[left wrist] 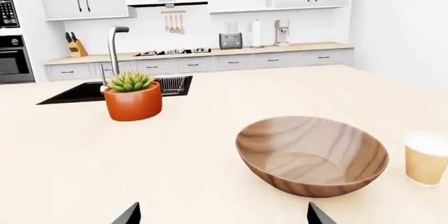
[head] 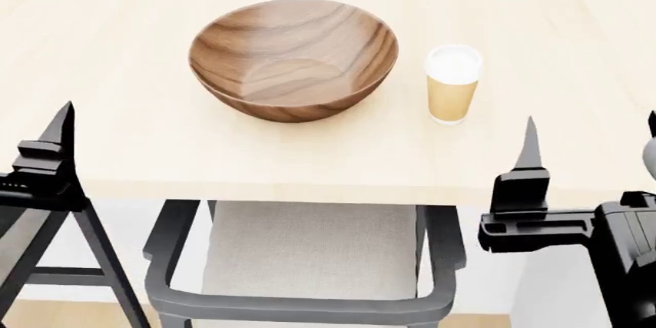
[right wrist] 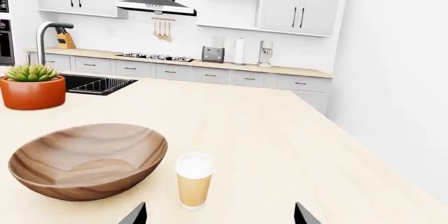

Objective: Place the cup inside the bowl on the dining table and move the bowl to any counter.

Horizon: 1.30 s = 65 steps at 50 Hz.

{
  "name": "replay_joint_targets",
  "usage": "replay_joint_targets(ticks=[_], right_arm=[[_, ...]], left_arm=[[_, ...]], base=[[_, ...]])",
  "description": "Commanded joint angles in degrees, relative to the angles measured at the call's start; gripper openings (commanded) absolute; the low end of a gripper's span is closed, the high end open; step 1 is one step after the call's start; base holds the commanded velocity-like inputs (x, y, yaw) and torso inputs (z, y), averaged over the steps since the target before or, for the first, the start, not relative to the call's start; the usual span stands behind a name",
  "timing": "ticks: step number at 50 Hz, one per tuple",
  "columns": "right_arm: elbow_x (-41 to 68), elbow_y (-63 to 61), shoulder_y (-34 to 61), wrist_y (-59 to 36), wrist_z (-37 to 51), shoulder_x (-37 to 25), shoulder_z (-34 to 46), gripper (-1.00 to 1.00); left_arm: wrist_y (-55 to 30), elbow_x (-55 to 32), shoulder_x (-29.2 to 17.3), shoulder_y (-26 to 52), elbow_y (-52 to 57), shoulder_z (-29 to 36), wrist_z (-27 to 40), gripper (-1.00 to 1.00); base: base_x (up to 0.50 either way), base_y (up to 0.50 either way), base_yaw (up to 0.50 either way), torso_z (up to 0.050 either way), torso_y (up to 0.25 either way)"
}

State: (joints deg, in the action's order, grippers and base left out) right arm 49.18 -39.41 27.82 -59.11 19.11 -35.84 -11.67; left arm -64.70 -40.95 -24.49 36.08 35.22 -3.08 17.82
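Tan paper cup with white lid (head: pixel 452 84) upright on pale beige wooden dining table (head: pixel 307 159), at 3 o'clock just beside large streaked wooden bowl (head: pixel 293 57), apparently not touching, left gripper (left wrist: pixel 222 214) and right gripper (right wrist: pixel 218 213) both spread, empty, near table's front edge.

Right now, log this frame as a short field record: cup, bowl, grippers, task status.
cup: upright on the dining table, lid on, beside the bowl, apart from it
bowl: on the table, empty
left gripper: open, holding nothing, at the table's near edge
right gripper: open, holding nothing
plant pot: beyond the bowl, near the sink
task status: cup not yet in bowl
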Motion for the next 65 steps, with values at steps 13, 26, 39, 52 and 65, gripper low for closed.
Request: replay_joint_targets(ticks=[13, 26, 39, 52, 65], right_arm=[[5.0, -1.6, 0.6, -4.3, 1.2, -3.0, -4.0, 1.00], [8.0, -4.6, -3.1, -5.2, 2.4, -3.4, -7.9, 1.00], [9.4, -4.0, -1.8, -6.3, 3.3, -3.4, -7.1, 1.00], [9.2, -3.6, -1.6, -5.6, 3.0, -3.7, -6.5, 1.00], [8.4, -3.3, -3.0, -4.3, 2.7, -3.5, -6.5, 1.00]], left_arm=[[-3.0, -2.0, -1.3, 1.8, -0.2, -1.0, 0.8, 1.00], [-2.2, -3.0, -1.5, -1.5, 1.1, -2.7, 0.9, 1.00], [-2.1, -3.3, -1.6, -2.3, 1.6, -3.3, 1.6, 1.00], [-2.0, -3.4, -1.9, -1.9, 1.2, -3.0, 2.0, 1.00], [-1.2, -3.9, -2.5, -3.7, 1.5, -3.9, 1.7, 1.00]], base=[[0.48, 0.05, 0.00, 0.000, 0.000], [0.50, -0.03, 0.00, 0.000, 0.002], [0.39, -0.05, 0.00, 0.000, 0.003], [0.11, 0.00, 0.00, 0.000, 0.001], [0.15, 0.00, 0.00, 0.000, 0.001]])
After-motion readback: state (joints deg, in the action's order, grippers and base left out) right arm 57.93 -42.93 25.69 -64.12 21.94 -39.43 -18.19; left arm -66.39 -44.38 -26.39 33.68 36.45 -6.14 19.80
